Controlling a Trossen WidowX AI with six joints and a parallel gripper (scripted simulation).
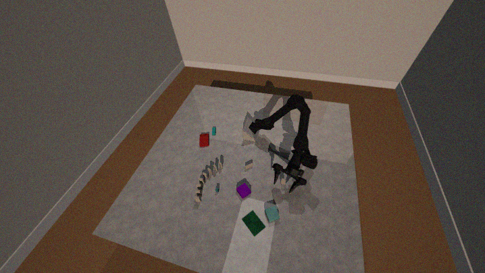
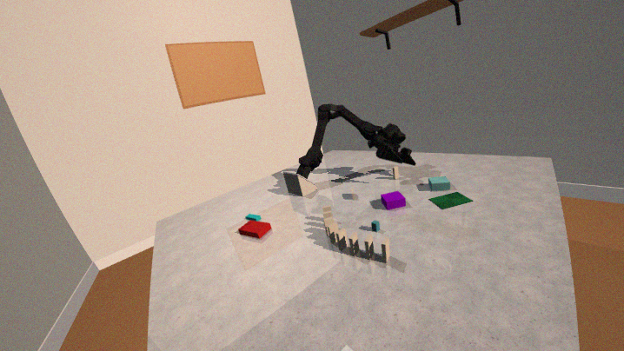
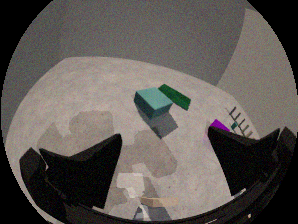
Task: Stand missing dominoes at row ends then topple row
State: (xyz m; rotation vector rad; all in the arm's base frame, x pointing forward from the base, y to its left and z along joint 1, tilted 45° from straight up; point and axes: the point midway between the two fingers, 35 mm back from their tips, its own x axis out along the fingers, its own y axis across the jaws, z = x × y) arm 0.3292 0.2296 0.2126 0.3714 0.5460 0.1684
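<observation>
The jaws are spread about as wide as they go, with nothing between the fingers. They hang above the table, slanting outward and down.

One loose domino stands upright, its long axis vertical, below the jaws and apart from them. In the wrist view its narrow upper end lies crosswise at the bottom edge, between the two fingers' sides. A second loose domino lies down on the table, its long axis level, well off to the arm-base side of the jaws. That makes two loose dominoes.

The standing row is a curved line of about eight upright dominoes; they overlap too much for a sure count. It stands well apart from the jaws, past the purple block, and both loose dominoes are away from its ends.

Beyond the fingertips are one pale teal block and, just beside it, one flat green piece. One purple block lies between jaws and row. One small dark teal block is near the row. Farthest from the jaws are one red block and one small cyan block.
</observation>
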